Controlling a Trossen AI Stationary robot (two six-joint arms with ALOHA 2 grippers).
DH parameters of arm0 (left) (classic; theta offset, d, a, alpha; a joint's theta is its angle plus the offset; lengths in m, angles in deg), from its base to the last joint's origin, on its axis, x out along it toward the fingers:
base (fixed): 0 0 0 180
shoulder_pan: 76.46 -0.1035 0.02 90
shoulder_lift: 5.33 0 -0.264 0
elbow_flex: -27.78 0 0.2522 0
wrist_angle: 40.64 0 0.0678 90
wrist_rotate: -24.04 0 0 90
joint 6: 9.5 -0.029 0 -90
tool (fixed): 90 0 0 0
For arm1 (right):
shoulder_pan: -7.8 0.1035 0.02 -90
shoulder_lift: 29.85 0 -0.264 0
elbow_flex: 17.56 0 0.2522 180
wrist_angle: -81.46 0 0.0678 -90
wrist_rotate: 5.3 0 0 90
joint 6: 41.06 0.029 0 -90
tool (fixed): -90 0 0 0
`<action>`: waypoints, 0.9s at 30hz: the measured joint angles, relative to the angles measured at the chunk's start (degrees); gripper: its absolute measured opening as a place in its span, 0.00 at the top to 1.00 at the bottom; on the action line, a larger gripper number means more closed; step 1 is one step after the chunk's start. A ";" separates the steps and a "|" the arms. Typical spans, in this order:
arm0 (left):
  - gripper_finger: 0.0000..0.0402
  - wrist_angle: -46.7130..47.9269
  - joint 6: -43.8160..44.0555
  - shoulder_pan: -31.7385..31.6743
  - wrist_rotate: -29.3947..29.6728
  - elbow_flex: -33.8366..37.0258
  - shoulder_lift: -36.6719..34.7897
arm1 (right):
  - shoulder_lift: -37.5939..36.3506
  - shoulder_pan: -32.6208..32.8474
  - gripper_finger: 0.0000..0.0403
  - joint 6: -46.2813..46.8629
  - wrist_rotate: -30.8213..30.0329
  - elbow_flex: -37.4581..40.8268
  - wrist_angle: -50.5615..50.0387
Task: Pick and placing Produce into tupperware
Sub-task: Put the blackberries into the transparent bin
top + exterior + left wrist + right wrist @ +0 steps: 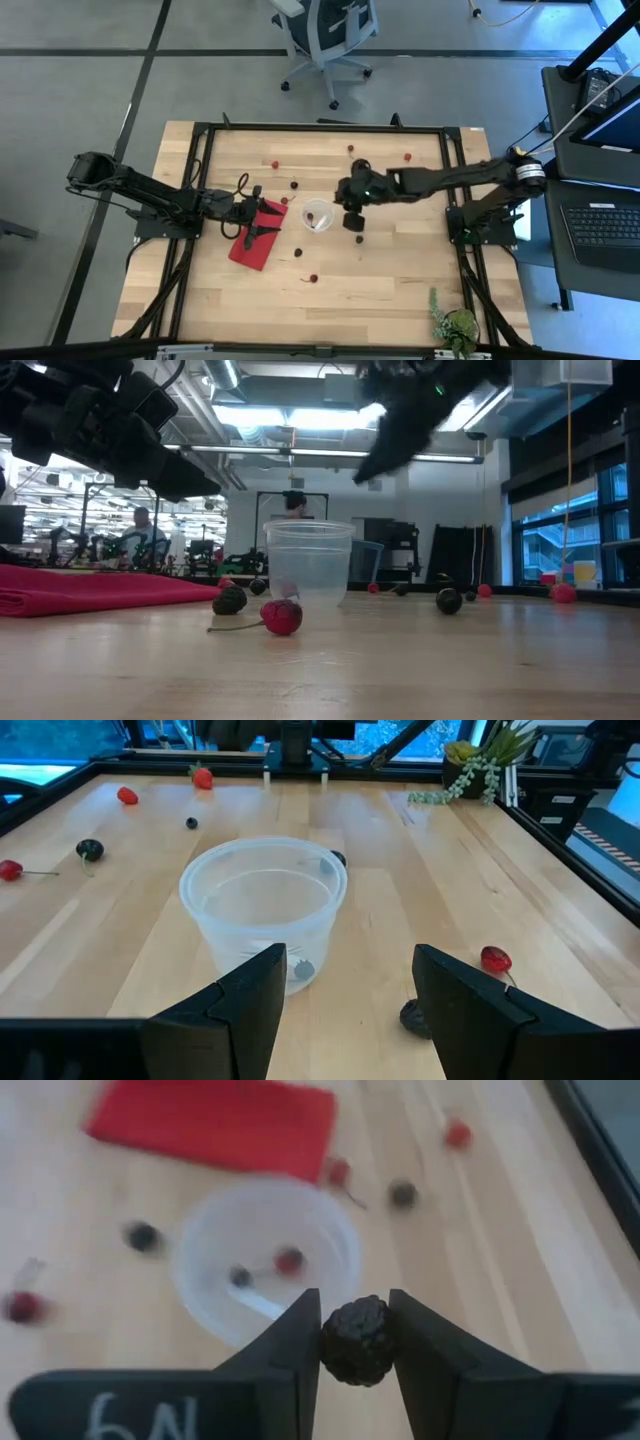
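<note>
The right gripper (356, 1342) is clamped on a dark berry (357, 1340), raised above the table (400, 290) near its middle. The tupperware (318, 216) stands just beside it, toward the table's left edge; carrying the berry that way should bring it over the rim. The left gripper (348, 1000) waits open over the red cloth (258, 238).
</note>
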 joint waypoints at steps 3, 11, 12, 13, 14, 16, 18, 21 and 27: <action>0.47 0.17 -0.12 0.00 0.00 0.00 0.00 | 3.28 0.02 0.74 -0.37 2.42 -8.82 -5.78; 0.47 0.68 -0.17 0.00 0.00 0.00 -0.01 | 16.94 0.02 0.75 -3.20 10.56 -20.36 -10.44; 0.47 0.68 -0.18 0.00 0.00 0.00 -0.01 | 18.64 0.02 0.75 -3.54 10.73 -20.85 -10.50; 0.47 0.66 -0.18 0.02 0.00 0.00 -0.02 | 20.22 0.06 0.75 -4.16 10.76 -21.23 -10.74; 0.47 0.68 -0.18 0.02 0.00 0.00 -0.02 | 21.77 0.07 0.75 -4.56 10.80 -21.67 -10.81; 0.47 0.62 -0.18 0.00 0.02 0.00 -0.02 | 24.04 0.04 0.75 -4.79 10.76 -22.51 -10.68; 0.47 0.66 -0.20 0.01 0.00 0.00 0.00 | 25.43 0.02 0.75 -4.87 10.76 -23.08 -10.35; 0.47 0.66 -0.20 0.02 0.00 0.00 0.00 | 26.72 0.02 0.75 -5.57 10.72 -23.05 -10.65; 0.47 0.66 -0.20 0.00 0.02 0.00 -0.01 | 26.57 0.02 0.72 -5.99 10.74 -23.05 -9.83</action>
